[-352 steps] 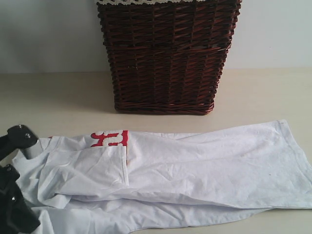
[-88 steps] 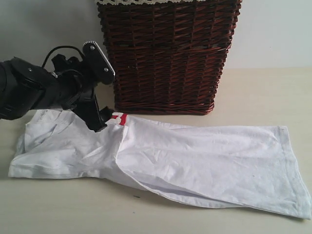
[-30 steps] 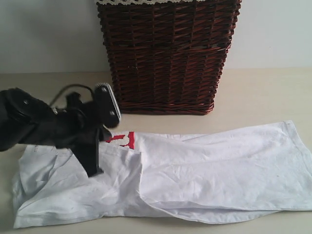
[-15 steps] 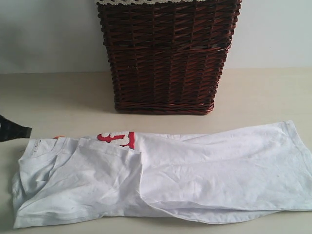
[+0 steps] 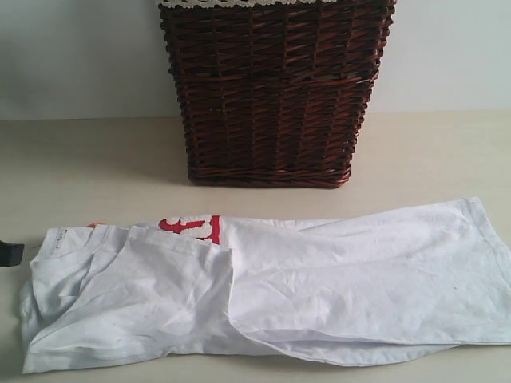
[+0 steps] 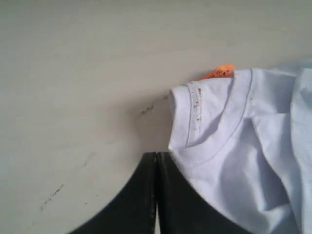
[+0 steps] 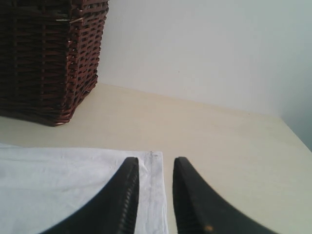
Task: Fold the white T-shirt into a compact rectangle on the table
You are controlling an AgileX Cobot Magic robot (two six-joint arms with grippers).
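The white T-shirt [image 5: 343,271] lies flat on the table [image 5: 96,159], spread as a long band in front of the wicker basket [image 5: 271,96] and apart from it. On its left portion one layer is folded over. Red lettering [image 5: 192,227] shows at the far edge. In the left wrist view, the orange neck tag [image 6: 218,72] protrudes beside the collar [image 6: 214,141].

Left fingers [image 6: 152,170]: pressed together, holding nothing, tips just beside the collar. Whether they touch the cloth cannot be told.

Right fingers [image 7: 127,180]: slightly parted, gap empty, held high above the table in front of the shirt's right end. No contact with the cloth.
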